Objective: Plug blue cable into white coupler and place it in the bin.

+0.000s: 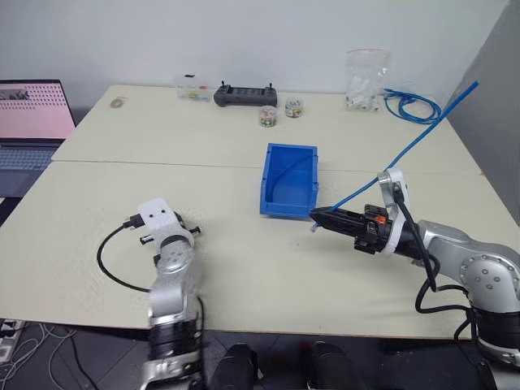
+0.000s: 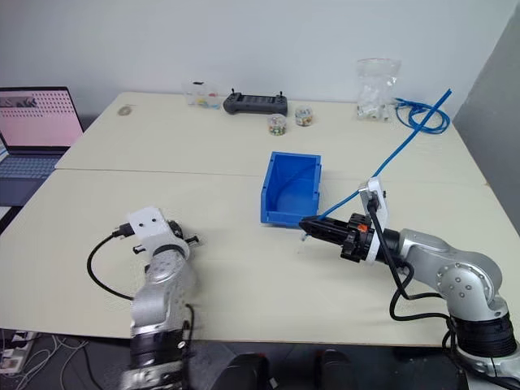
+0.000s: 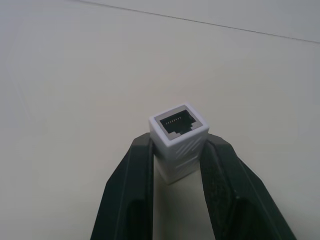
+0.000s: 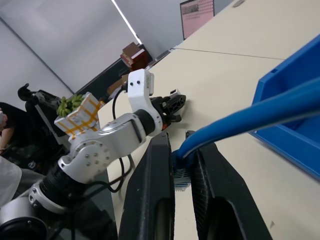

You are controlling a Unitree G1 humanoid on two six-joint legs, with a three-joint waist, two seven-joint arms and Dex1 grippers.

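The pale surface (image 1: 244,268) carries the bin (image 1: 288,180), which stands open-topped near its middle, with a short blue loop lying inside it. From the bin's near right corner the blue cable (image 1: 406,154) rises in a long slant up and to the right, its far end running on toward a coiled bundle of blue cable (image 1: 414,106) at the back right, beside a clear bag (image 1: 366,81) of small white parts. At the back edge lie a dark controller (image 1: 245,97) and two small jars (image 1: 279,112); a laptop (image 1: 28,122) sits off the left side, cut by the frame. The right pincer (image 1: 318,217) is raised just in front of the bin, pointing left, its fingers pinched on the cable's near end; the right wrist view shows the cable and a clear plug squeezed between them, a detail too small to read from the head. The left pincer (image 3: 176,155) is pinched on the white coupler (image 3: 178,137), socket facing outward, above bare surface. From the head, the wrist hides that coupler.
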